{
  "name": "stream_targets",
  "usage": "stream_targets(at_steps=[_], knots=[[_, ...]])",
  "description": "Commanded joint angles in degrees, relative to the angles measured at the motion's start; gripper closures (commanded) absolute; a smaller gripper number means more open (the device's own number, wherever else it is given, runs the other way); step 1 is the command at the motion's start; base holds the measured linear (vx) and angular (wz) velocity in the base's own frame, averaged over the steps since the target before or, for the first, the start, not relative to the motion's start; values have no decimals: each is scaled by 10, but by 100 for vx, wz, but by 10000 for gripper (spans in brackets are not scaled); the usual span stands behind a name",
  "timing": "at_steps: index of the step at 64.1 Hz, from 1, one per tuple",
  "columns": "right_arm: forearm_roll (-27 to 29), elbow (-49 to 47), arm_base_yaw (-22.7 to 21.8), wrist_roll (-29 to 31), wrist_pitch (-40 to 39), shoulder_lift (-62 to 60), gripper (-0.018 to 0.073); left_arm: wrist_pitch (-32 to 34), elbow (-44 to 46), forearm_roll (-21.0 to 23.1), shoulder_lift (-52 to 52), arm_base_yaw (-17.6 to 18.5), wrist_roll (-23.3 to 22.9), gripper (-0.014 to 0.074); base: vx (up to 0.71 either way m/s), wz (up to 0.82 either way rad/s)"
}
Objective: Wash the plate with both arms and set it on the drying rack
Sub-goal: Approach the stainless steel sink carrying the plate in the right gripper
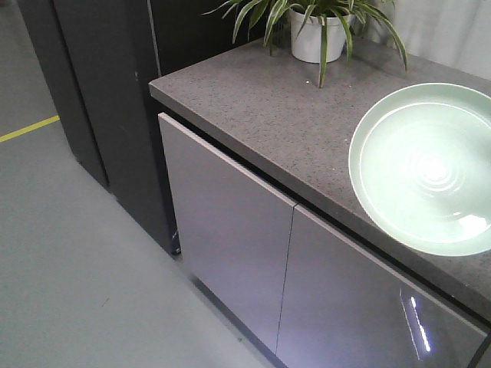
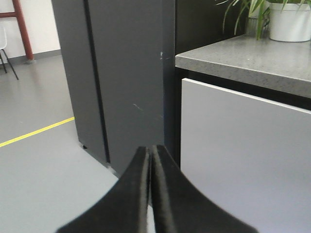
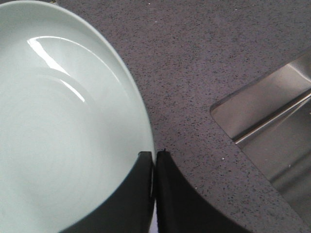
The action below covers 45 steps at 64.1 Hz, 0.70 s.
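The pale mint-green plate (image 1: 426, 169) shows face up at the right edge of the front view, over the speckled grey counter (image 1: 268, 115). In the right wrist view the plate (image 3: 58, 136) fills the left half. My right gripper (image 3: 154, 154) is shut on its rim, one black finger over the plate's inside and the other over the counter. My left gripper (image 2: 151, 148) is shut with nothing in it, hanging in front of a dark tall cabinet (image 2: 126, 73) to the left of the counter. The drying rack is out of view, and neither arm shows in the front view.
A steel sink basin (image 3: 272, 126) is sunk into the counter to the right of the plate. A white pot with a green plant (image 1: 318, 34) stands at the counter's back. Grey cupboard doors (image 1: 230, 230) lie below the counter, and a yellow line (image 1: 27, 129) crosses the floor.
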<state>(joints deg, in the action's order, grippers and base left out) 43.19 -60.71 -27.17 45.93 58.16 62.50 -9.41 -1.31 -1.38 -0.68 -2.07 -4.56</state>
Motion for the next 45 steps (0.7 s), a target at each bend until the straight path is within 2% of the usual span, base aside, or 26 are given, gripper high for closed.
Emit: stream_targets(at_steps=[1,45], knots=[[29,-15,-4,4,-18,-10,566,41,-13,1,-8,5,-2,603,5,-18],[29,-15,-4,4,-18,-10,566,41,-13,1,-8,5,-2,603,5,-21]])
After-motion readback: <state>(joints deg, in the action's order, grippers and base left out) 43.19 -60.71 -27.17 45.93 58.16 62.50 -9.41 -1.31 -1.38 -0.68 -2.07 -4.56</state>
